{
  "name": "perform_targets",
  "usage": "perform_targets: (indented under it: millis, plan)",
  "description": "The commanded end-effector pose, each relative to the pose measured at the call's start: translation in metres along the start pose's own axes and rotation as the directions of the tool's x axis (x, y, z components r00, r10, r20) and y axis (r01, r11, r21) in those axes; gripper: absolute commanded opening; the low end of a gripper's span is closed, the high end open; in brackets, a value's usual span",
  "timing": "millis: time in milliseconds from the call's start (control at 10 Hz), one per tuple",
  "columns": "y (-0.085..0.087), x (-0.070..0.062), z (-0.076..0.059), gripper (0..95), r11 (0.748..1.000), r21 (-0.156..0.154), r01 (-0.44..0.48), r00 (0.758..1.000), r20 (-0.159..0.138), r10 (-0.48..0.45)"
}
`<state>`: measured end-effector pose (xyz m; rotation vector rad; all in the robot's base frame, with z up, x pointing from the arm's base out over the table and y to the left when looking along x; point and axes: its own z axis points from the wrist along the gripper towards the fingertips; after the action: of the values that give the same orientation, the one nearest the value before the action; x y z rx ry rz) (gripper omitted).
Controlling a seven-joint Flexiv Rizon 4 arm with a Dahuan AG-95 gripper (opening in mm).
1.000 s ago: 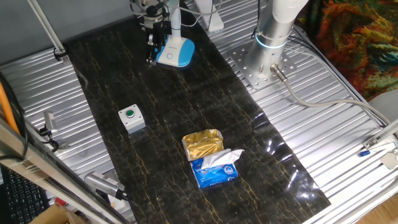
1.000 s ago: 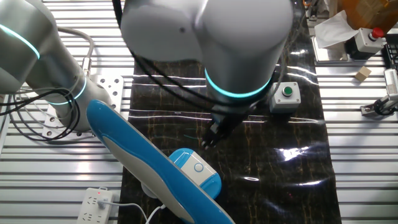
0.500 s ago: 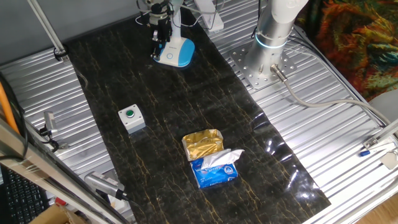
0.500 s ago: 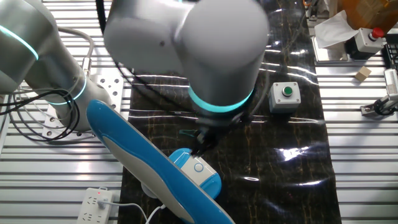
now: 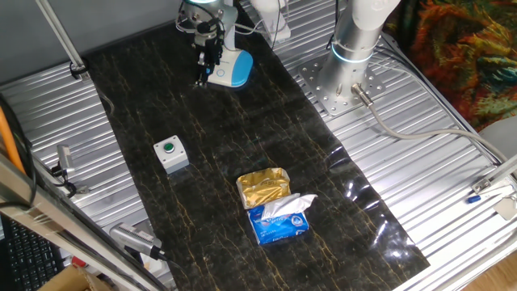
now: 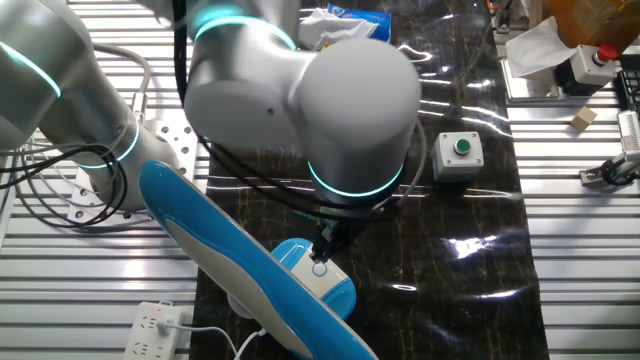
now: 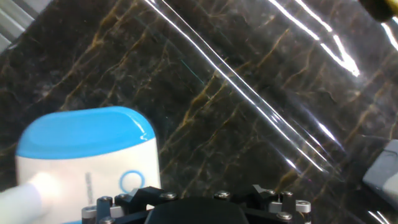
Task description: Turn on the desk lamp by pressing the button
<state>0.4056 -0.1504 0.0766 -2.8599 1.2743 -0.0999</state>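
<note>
The white desk lamp (image 6: 305, 275), with its flat rounded-square base rimmed in light blue and a slim white stem, stands at the far end of the dark marble-patterned tabletop (image 5: 242, 145), close to the arm's grey pedestal (image 5: 339, 85). The dark pincer (image 6: 322, 253) hangs right over the base, its tip still well above and off to the side of the small ring-shaped button (image 7: 130, 182) on the white centre. It cannot be told whether the pincer is spread or pressed together, since the hand view shows only its housing. No glow shows from the lamp, so the approach looks still under way and the press itself seems not yet done. A grey box with a green button (image 5: 170, 153) sits well apart, untouched.
</note>
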Motion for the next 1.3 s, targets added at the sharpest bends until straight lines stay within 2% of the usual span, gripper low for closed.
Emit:
perform_targets:
  millis: [100,1300]
  plan:
    - [-0.0026,0.0001,-0.0357,95.0,1.000,0.005,-0.003,1.000,0.016,0.003]
    - [-0.0023,-0.0004,-0.0360,95.0,1.000,0.017,-0.006,1.000,0.021,0.006]
